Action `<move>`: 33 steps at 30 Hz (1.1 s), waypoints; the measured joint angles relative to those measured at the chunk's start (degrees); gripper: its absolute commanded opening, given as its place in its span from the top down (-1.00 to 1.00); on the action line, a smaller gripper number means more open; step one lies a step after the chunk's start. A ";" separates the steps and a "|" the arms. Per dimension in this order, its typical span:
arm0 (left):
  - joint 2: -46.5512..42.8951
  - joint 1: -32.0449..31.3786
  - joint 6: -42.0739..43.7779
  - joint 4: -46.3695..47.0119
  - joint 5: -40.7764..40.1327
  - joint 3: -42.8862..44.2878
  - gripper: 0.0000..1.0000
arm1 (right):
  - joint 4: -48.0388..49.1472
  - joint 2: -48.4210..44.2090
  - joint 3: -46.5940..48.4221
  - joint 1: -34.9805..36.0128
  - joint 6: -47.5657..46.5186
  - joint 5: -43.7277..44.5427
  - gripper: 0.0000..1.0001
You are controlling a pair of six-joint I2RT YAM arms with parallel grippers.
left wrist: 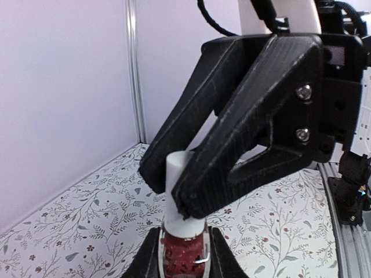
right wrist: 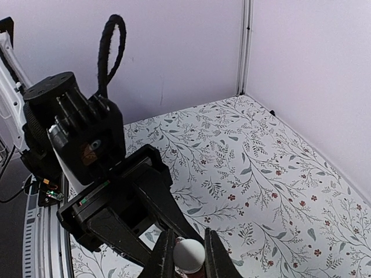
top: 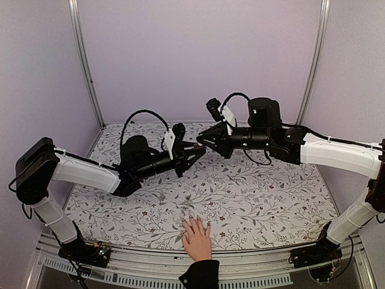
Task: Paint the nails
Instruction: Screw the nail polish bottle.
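The light-skinned hand lies well apart from both grippers. The left gripper's fingers clamp the dark-red glass bottle; the right gripper's fingers pinch its white cylindrical cap just above. Uncapping appears in hand; next, twist it free before reaching the pale nails.

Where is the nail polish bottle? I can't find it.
Top view, centre: the nail polish bottle is raised, left gripper clamping its body, right gripper on its white cap.

Pale lilac walls close in 3 sides, meeting at 2 aluminium corner posts. The evenly lit tabletop is white, printed with leafy sprigs.
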 measured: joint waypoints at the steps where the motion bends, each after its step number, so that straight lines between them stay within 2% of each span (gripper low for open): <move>1: 0.09 -0.52 0.24 0.26 -2.16 0.00 1.00 | 0.04 0.11 0.13 0.00 0.37 0.55 1.00; 9: 2.73 -4.22 3.85 2.14 -15.61 0.48 1.00 | 0.33 1.49 0.31 0.00 3.04 4.79 1.00; 15: 5.95 -7.08 7.45 1.81 -27.47 4.15 1.00 | 0.33 2.16 0.98 -0.13 4.61 9.16 1.00; 18: 6.60 -7.80 8.50 1.84 -30.58 4.85 1.00 | 0.50 2.34 1.07 -0.11 5.55 10.45 1.00; 21: 6.69 -8.00 9.07 1.81 -31.58 4.85 1.00 | 0.52 2.47 1.07 -0.11 6.01 10.62 0.95; 24: 6.69 -8.04 9.27 1.84 -31.76 4.85 1.00 | 0.59 2.47 1.07 -0.11 6.21 10.67 0.77; 30: 6.56 -8.00 9.16 0.87 -31.10 4.96 1.00 | 0.39 2.36 0.94 -0.11 6.19 10.75 0.55; 33: 5.84 -7.87 9.25 0.11 -27.82 4.96 1.00 | 0.44 1.11 -0.50 0.24 5.86 10.62 0.41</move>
